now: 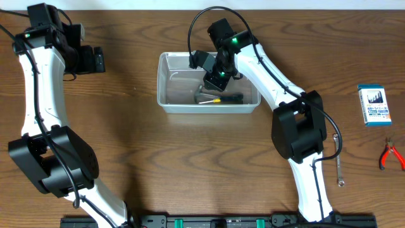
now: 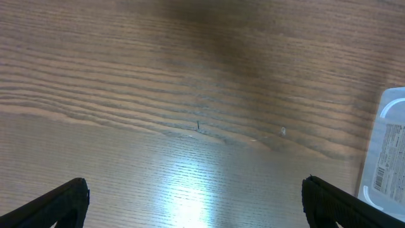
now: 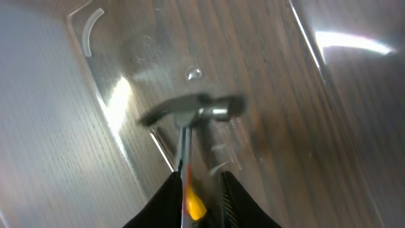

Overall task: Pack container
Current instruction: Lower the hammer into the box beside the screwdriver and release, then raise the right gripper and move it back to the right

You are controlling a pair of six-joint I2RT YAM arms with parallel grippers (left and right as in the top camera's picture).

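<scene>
Where the container [image 1: 163, 88] sits, the right hand [image 1: 211, 83] reaches inside.

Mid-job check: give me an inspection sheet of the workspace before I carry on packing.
Surface: wood table, glare patch in the left wrist view.
Job's things: tub mid-table, upright; hammer lying inside.
Clutter: box, red pliers, slim metal tool, all right of the tub, outside it.
Hands: left hand open over bare wood; right hand over the tub, fingers either side of the hammer handle, grip unclear.
Cables: black cable loops at the tub's far side.
Surroundings: black rail along the near edge.
</scene>
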